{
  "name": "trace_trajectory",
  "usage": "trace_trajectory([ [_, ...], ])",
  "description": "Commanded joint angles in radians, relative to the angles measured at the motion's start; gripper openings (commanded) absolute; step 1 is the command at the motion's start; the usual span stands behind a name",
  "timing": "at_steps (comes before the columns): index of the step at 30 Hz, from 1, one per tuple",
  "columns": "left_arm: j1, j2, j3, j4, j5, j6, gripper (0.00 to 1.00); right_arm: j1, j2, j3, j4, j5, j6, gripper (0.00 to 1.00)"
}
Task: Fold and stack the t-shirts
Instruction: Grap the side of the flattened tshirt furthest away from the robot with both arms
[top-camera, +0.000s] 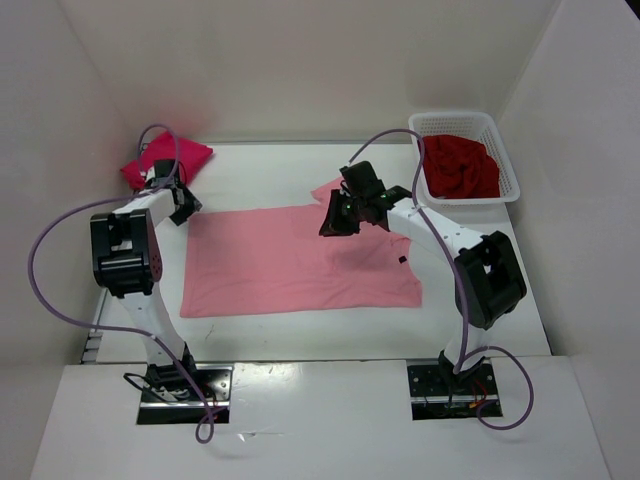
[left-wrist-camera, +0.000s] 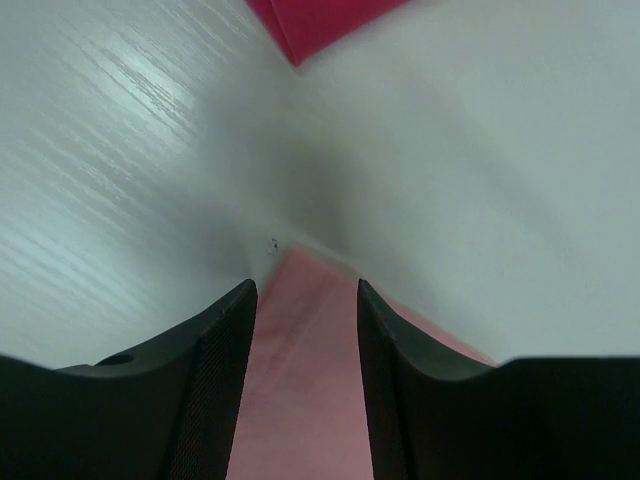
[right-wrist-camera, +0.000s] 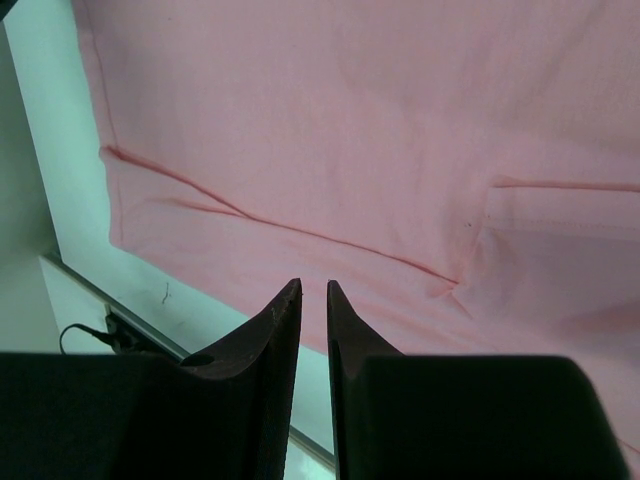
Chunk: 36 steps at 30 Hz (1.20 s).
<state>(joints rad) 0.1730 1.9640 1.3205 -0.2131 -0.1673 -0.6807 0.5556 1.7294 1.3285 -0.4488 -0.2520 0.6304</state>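
A light pink t-shirt (top-camera: 300, 265) lies spread flat in the middle of the table. At the back left sits a folded crimson-magenta t-shirt (top-camera: 165, 160), whose corner shows in the left wrist view (left-wrist-camera: 320, 20). A dark red t-shirt (top-camera: 460, 165) is bunched in the white basket. My left gripper (top-camera: 183, 208) is low over the pink shirt's far left corner (left-wrist-camera: 300, 400), jaws open (left-wrist-camera: 305, 290) with the cloth lying flat between them. My right gripper (top-camera: 335, 215) hovers over the pink shirt, jaws (right-wrist-camera: 313, 288) a narrow gap apart with nothing in them.
The white lattice basket (top-camera: 505, 160) stands at the back right corner. White walls close the table in on the left, back and right. Both arm bases are at the near edge, with purple cables looping beside them.
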Motion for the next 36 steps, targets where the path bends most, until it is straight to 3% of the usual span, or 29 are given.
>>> trace_trajectory([
  [1, -0.001, 0.035, 0.054, -0.011, -0.043, 0.046, 0.53, -0.005, -0.048, 0.034, 0.030, -0.015, -0.020, 0.21],
  [9, -0.001, 0.076, 0.063, -0.011, -0.048, 0.066, 0.53, -0.014, -0.039, 0.015, 0.050, -0.015, -0.029, 0.21],
  [13, -0.001, 0.076, 0.053, -0.002, -0.035, 0.066, 0.36, -0.014, -0.019, 0.040, 0.050, -0.015, -0.020, 0.21],
  [19, -0.001, 0.067, 0.043, 0.008, -0.035, 0.075, 0.24, -0.045, 0.016, 0.150, 0.041, -0.004, -0.020, 0.26],
  [23, -0.001, 0.058, 0.043, 0.008, -0.015, 0.075, 0.14, -0.085, 0.071, 0.216, 0.053, 0.046, -0.052, 0.35],
  [27, -0.001, 0.020, 0.034, 0.032, 0.017, 0.066, 0.07, -0.175, 0.200, 0.363, 0.053, 0.173, -0.104, 0.41],
  [32, -0.001, -0.056, 0.023, 0.075, 0.092, 0.046, 0.05, -0.209, 0.419, 0.596, -0.016, 0.389, -0.193, 0.42],
  [36, -0.001, -0.086, 0.013, 0.096, 0.115, 0.036, 0.05, -0.221, 0.629, 0.836, -0.085, 0.464, -0.227, 0.45],
])
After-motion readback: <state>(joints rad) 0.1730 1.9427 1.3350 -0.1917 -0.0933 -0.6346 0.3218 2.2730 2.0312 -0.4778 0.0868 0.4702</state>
